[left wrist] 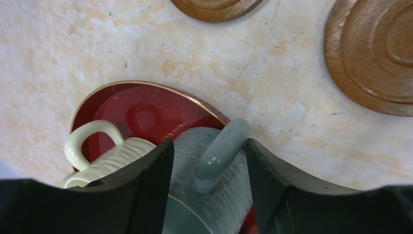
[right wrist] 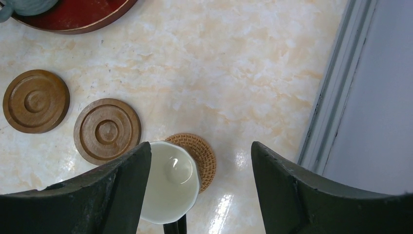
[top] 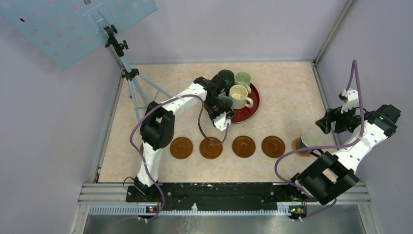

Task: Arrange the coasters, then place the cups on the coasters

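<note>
The coasters [top: 244,146] are laid in a row along the near part of the table [top: 292,87]. Four bare brown discs are plainly seen and a fifth is mostly hidden behind the left arm. A woven one [right wrist: 197,151] at the right end appears to carry a pale-lined cup [right wrist: 170,183]. The arranging can be judged barely begun, with one cup placed.

Four cups are seen on the red tray [left wrist: 141,112] behind the row: a ribbed grey cup [left wrist: 229,204], a cream cup [left wrist: 114,158], a green cup [top: 242,78] and a dark cup [top: 225,78]. A sixth cup is not made out.

The grey cup is straddled by the left gripper [left wrist: 209,146], with the handle between the fingers; whether it is clamped yet cannot be told. The right gripper [right wrist: 200,146] is spread wide above the placed cup, with nothing in it.

The cream cup is just beside the grey one and could be nudged when that is lifted. A tripod [top: 129,73] bearing a blue perforated panel [top: 73,24] stands at the far left, apart from tray and row.
</note>
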Tool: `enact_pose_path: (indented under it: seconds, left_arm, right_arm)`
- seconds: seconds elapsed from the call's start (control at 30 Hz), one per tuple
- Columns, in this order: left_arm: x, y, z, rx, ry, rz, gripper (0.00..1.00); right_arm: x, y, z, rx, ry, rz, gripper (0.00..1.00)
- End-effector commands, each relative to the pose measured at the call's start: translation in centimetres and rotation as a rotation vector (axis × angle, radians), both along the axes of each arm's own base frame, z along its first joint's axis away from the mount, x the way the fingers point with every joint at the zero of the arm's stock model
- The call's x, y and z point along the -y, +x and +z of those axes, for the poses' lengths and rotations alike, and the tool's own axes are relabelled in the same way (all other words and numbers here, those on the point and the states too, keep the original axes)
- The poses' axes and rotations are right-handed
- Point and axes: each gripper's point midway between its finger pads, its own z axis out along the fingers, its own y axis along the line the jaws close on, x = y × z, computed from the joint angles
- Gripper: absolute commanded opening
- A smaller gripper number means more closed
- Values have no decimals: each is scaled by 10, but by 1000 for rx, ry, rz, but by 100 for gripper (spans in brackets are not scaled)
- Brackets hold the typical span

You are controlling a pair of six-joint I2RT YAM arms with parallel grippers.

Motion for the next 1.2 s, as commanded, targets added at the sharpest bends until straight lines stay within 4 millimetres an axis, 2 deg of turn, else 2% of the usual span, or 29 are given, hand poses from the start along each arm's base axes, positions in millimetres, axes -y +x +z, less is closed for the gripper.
enact_pose_path:
  seconds: [0.0, 0.17, 0.6, 0.8, 0.93, 1.13, 1.17]
  left_arm:
    - [32, 14, 14, 223, -113, -270, 59]
    - [37, 16, 8, 251, -99, -297, 50]
    - [41, 21, -10, 303, 11, -316, 37]
    - [40, 13, -4, 343, 63, -330, 33]
    - [37, 8, 4, 363, 94, -330, 23]
    - [36, 7, 21, 415, 134, -279, 0]
    - [37, 8, 24, 422, 137, -265, 0]
  right_arm:
    - [0, 7, 15, 64, -26, 16, 74]
    - [1, 6, 13, 60, -44, 21, 74]
    - [3, 5, 12, 65, -82, 40, 73]
    - [3, 5, 13, 70, -95, 49, 73]
    - [3, 6, 14, 78, -98, 54, 73]
    - [2, 8, 14, 91, -94, 65, 72]
    - [2, 8, 14, 92, -93, 66, 72]
